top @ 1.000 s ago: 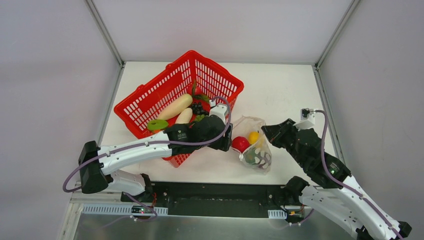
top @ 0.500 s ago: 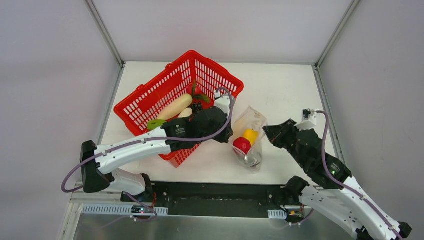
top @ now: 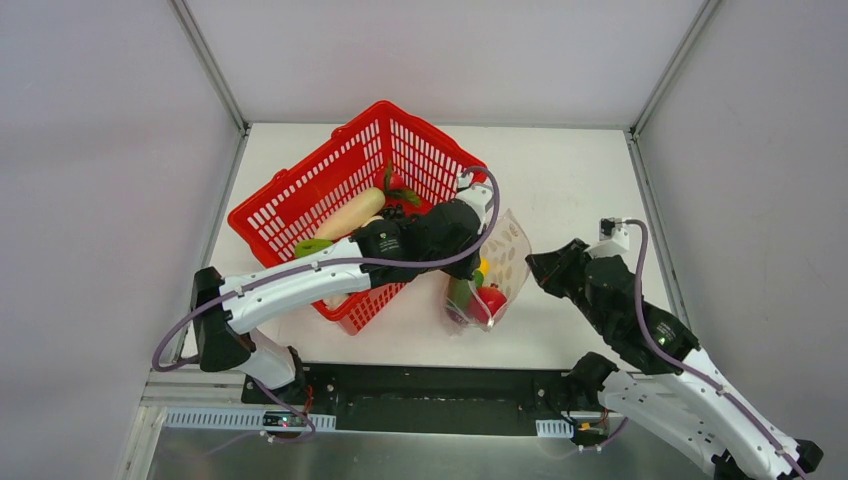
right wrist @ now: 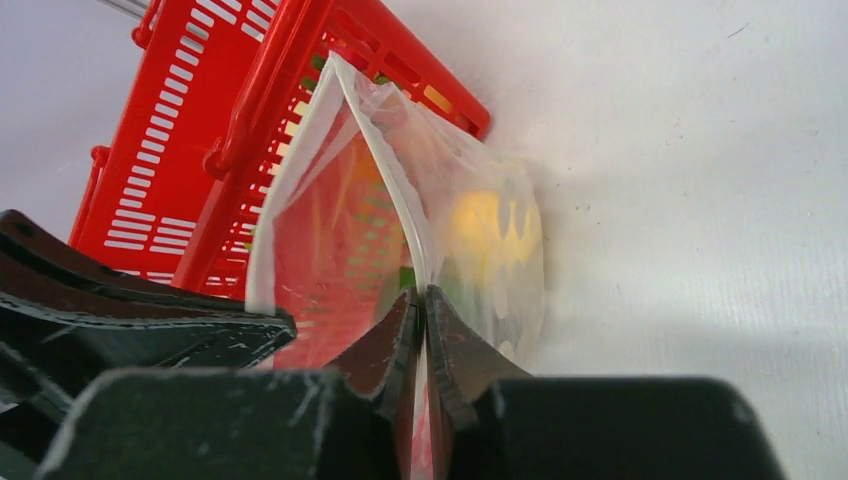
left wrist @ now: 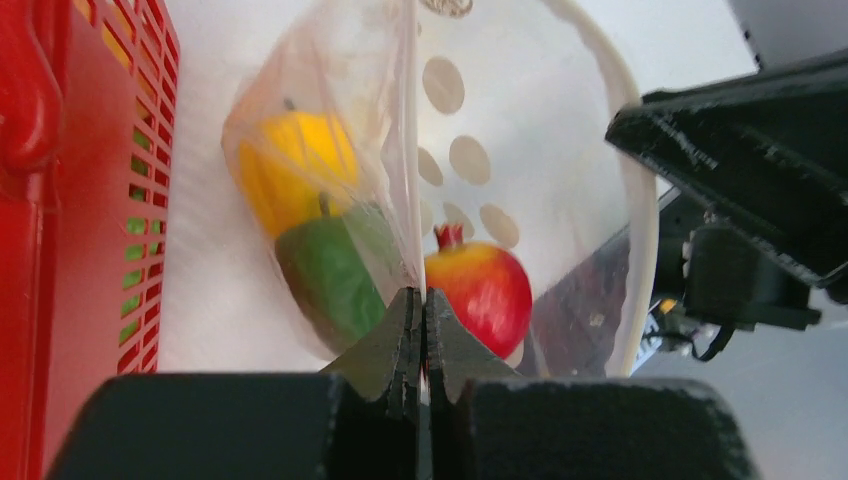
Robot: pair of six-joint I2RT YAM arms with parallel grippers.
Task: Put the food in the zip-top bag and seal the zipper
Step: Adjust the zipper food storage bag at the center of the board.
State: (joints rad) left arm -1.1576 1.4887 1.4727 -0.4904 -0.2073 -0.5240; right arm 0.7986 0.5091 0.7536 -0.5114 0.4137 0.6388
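Note:
The zip-top bag [top: 503, 262], clear with white dots, hangs lifted between my two grippers. My left gripper [top: 488, 243] [left wrist: 421, 297] is shut on one edge of its mouth. My right gripper [top: 532, 263] [right wrist: 421, 295] is shut on the opposite edge. Food lies inside at the bag's near end: a red fruit [top: 490, 301] [left wrist: 485, 290], a green piece [top: 460, 293] [left wrist: 325, 275] and a yellow pepper [left wrist: 290, 165]. The whitish zipper [left wrist: 640, 200] [right wrist: 385, 165] curves apart in a wide loop, so the mouth gapes.
A red slotted basket [top: 300, 200] [right wrist: 200, 120] stands left of the bag, under my left arm. It holds a long white radish [top: 350, 212], a flat green disc [top: 315, 247] and a red-and-green piece [top: 393, 182]. White tabletop [top: 570, 180] lies behind and to the right.
My left gripper shut on the bag's edge and moved away from me and to the right, lifting the bag. The food slid to the bag's near end. The right gripper hardly moved.

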